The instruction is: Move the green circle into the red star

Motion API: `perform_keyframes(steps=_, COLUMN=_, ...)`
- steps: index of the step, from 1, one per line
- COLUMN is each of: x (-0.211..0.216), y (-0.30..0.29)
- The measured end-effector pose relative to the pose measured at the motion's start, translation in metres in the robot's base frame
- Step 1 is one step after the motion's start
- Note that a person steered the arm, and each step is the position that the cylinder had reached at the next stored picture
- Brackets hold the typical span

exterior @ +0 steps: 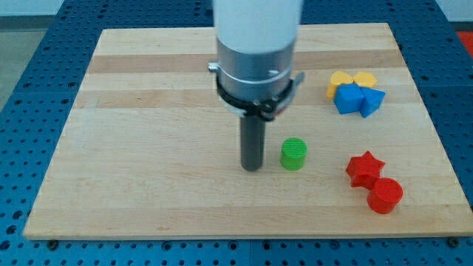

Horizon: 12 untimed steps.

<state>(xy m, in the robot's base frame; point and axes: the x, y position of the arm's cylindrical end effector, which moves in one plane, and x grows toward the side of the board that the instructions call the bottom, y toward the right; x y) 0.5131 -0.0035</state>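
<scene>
Camera view, no jaws, my tip [252, 167] just left of green circle [293, 154], red star [364, 168] rightward across bare board.

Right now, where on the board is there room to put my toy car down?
The widest bare wood is the board left of my tip. There is also a strip along the view's bottom, below the green circle. The view's right is crowded: the yellow blocks and blue blocks huddle up top, and the red star touches the red cylinder below.
</scene>
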Motion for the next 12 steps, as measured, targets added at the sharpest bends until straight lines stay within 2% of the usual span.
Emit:
perform_keyframes(steps=1, x=-0.024, y=-0.01)
perform_keyframes(steps=4, x=-0.017, y=0.099)
perform_keyframes(steps=5, x=-0.015, y=0.103)
perform_keyframes(steps=7, x=-0.006, y=0.043)
perform_keyframes(steps=8, x=0.01, y=0.049)
perform_keyframes(steps=11, x=0.018, y=0.112)
perform_keyframes(steps=12, x=0.019, y=0.1)
